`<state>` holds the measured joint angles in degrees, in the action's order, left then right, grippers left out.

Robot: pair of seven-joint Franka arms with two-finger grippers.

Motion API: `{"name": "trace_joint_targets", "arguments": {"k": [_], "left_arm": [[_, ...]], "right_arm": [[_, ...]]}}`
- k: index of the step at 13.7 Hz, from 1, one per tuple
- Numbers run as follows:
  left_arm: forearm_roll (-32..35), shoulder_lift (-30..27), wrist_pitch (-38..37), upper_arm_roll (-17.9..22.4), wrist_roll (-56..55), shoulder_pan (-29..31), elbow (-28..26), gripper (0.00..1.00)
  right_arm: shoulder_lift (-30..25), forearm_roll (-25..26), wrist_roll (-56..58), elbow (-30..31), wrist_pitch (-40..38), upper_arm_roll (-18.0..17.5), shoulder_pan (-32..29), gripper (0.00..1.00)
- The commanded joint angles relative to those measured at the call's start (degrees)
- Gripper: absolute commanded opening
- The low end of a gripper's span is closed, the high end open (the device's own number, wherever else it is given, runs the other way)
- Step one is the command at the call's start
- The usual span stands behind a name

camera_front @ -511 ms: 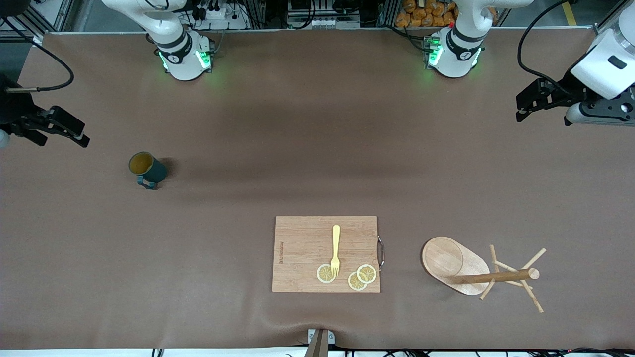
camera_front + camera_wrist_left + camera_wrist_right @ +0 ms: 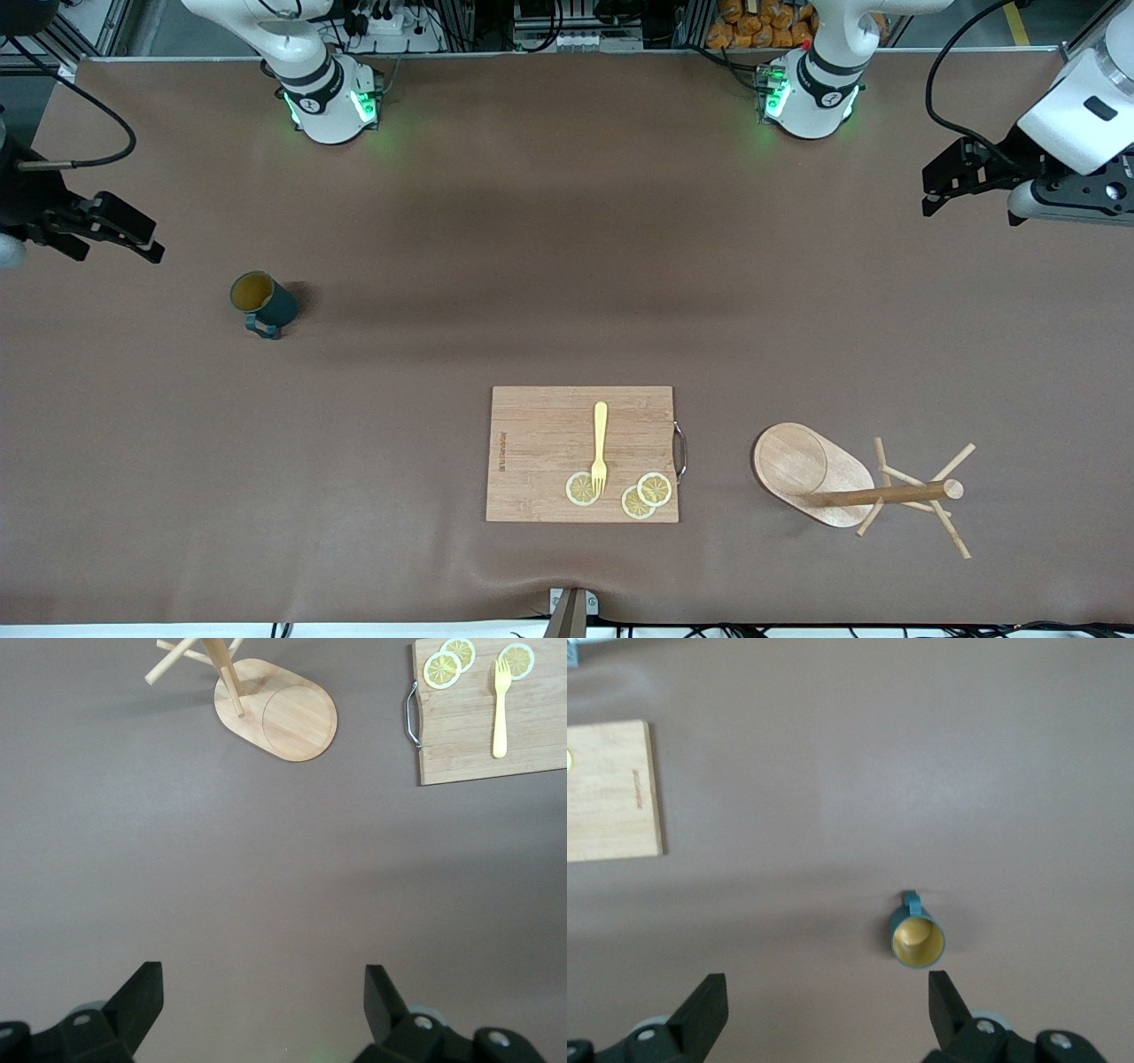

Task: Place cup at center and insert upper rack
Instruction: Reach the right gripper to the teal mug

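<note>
Brown table point(image 2: 567, 266); cup point(image 2: 264, 303) stood upright at right arm's end, well short of centre, nearest right gripper point(image 2: 111, 232), jaws spread, empty; left gripper point(image 2: 952, 182) spread, waited

the front view looked down from high across the brown tabletop point(image 2: 567, 266), facing the two arm bases along its top edge, and took in the whole surface. the left wrist view looked down from well above, its open left pincer point(image 2: 263, 1001) at the frame's edge, and shared with the front view the light wooden mug tree with oval base point(image 2: 276, 707) and the rectangular wooden cutting board point(image 2: 478, 735). the right wrist view, over its open right pincer point(image 2: 827, 1010), shared the small dark teal mug point(image 2: 916, 939) and the board's corner.
</note>
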<state>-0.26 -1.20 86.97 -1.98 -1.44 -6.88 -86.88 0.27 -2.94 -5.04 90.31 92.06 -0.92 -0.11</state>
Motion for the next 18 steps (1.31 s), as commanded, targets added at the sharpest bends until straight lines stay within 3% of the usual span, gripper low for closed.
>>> {"name": "trace_joint_targets", "arguments": {"k": [1, 12, 18], "left_arm": [[-0.18, 0.76, -1.27, -0.13, 0.83, -0.06, 1.63, 1.0], [-0.71, 0.05, -1.71, -1.27, 1.53, 0.37, -5.13, 1.0], [-1.06, 2.34, 0.83, -3.81, 1.44, 0.02, -9.78, 1.0]], "right_arm": [[2.02, 0.3, 0.29, 1.43, -0.74, 0.04, 0.03, 1.0], [0.79, 0.83, 0.29, 25.51, 18.15, 0.13, -0.24, 1.0], [1.14, 1.35, 0.38, 38.17, 32.81, 0.13, -0.06, 1.0]]}}
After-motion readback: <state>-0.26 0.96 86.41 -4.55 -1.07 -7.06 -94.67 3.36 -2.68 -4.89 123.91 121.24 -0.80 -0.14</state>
